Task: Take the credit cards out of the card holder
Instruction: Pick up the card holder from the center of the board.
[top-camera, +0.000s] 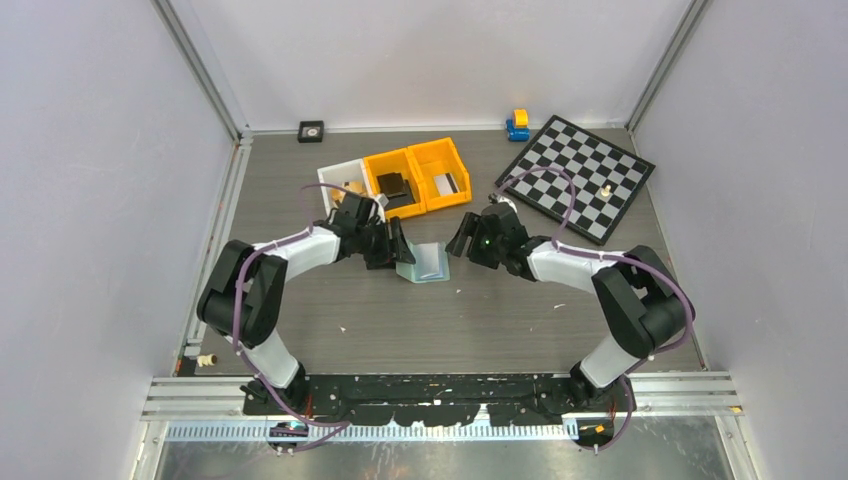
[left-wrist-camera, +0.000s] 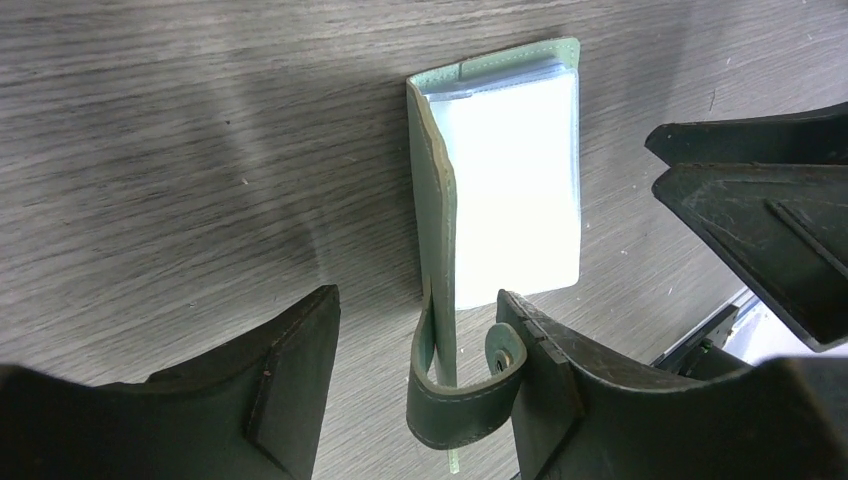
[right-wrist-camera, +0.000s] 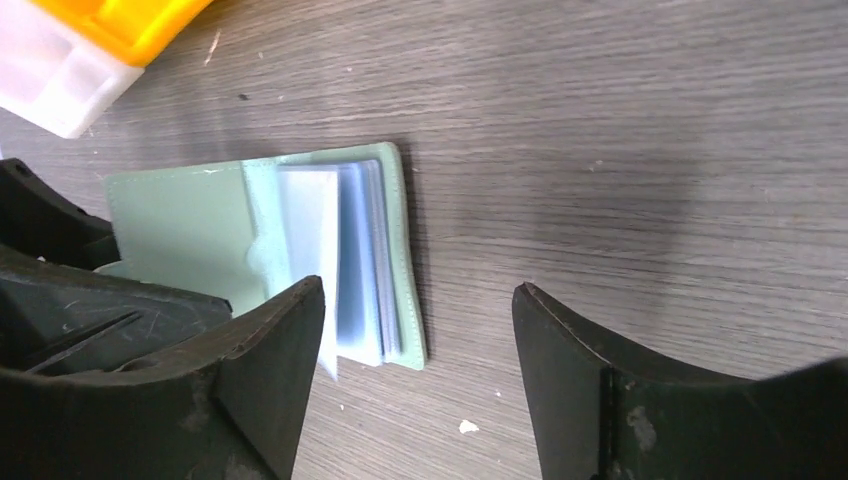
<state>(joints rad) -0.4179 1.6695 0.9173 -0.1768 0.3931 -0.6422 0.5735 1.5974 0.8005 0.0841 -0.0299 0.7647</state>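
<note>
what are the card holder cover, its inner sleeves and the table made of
Card holder cover: matte sage-green leather or faux leather, going by the stitched edges. Inner sleeves: thin clear plastic, glossy with glare. Table: grey wood-grain top, probably laminate, low sheen.

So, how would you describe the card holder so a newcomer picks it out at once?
Start at the two orange bins on the far side of the grey table; just nearer than them, between the left gripper and the right gripper, lies the card holder. It is the only pale green folding thing, open with clear bluish sleeves showing.
</note>
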